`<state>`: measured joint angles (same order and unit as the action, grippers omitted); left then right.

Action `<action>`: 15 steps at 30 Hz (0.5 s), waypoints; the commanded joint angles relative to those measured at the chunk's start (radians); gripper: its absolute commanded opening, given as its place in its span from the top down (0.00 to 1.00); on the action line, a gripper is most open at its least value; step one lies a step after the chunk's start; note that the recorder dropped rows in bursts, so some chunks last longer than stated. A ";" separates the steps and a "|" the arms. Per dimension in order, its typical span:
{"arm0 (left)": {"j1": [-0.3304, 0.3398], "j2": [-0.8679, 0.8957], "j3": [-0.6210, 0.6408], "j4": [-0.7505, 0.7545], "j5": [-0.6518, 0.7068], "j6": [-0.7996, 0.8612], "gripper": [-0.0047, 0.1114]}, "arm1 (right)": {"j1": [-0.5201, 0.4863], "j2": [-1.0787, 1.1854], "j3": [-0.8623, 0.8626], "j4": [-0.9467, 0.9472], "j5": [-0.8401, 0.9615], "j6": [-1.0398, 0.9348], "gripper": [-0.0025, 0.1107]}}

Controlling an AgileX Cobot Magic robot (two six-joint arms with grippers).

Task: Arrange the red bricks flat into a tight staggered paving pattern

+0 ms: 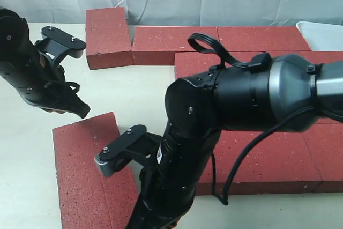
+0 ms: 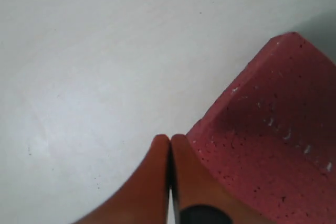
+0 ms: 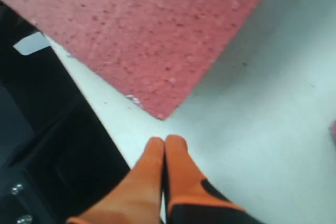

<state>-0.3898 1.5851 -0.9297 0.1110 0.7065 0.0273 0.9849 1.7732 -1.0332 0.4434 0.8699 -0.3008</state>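
Bricks mostly lie flat: a paved patch (image 1: 268, 154) sits just right of the loose brick (image 1: 86, 170), with a back row (image 1: 171, 44) well beyond it. Both grippers have their jaws pressed together on nothing, likely for nudging rather than lifting. The left gripper (image 2: 169, 144) hangs just beside the loose brick's far corner. The right gripper (image 3: 165, 144) sits by a brick corner, possibly the same brick's. The right arm (image 1: 241, 100) crowds the gap between loose brick and patch.

My exterior camera looks down across the tabletop (image 1: 139, 87) toward its far edge. Both wrist cameras face down, very near it (left one shares the near-left brick (image 1: 80, 175)).
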 commanded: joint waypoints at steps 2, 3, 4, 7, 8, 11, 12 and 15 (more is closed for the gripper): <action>0.002 -0.002 0.005 0.033 -0.043 -0.041 0.96 | 0.005 0.015 0.004 0.215 -0.024 -0.179 0.99; 0.002 0.003 0.005 0.049 -0.047 -0.054 0.96 | 0.005 0.023 0.002 0.235 -0.024 -0.194 0.99; 0.002 0.009 0.005 0.067 -0.050 -0.063 0.96 | 0.005 0.031 0.002 0.244 -0.024 -0.199 0.99; 0.002 0.020 0.005 0.115 -0.052 -0.101 0.96 | 0.005 0.058 0.002 0.248 -0.002 -0.203 0.99; 0.002 0.021 0.005 0.126 -0.052 -0.106 0.96 | 0.005 0.065 0.002 0.248 0.003 -0.203 0.99; 0.002 0.027 0.005 0.128 -0.058 -0.106 0.96 | 0.005 0.089 0.002 0.259 0.010 -0.220 0.99; 0.002 0.035 0.005 0.128 -0.060 -0.106 0.96 | 0.005 0.097 0.002 0.259 0.010 -0.222 0.99; 0.002 0.060 0.005 0.133 -0.072 -0.106 0.96 | 0.005 0.105 0.002 0.256 -0.035 -0.222 0.99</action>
<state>-0.3898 1.6238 -0.9297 0.2340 0.6526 -0.0702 0.9885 1.8708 -1.0332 0.6949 0.8665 -0.5088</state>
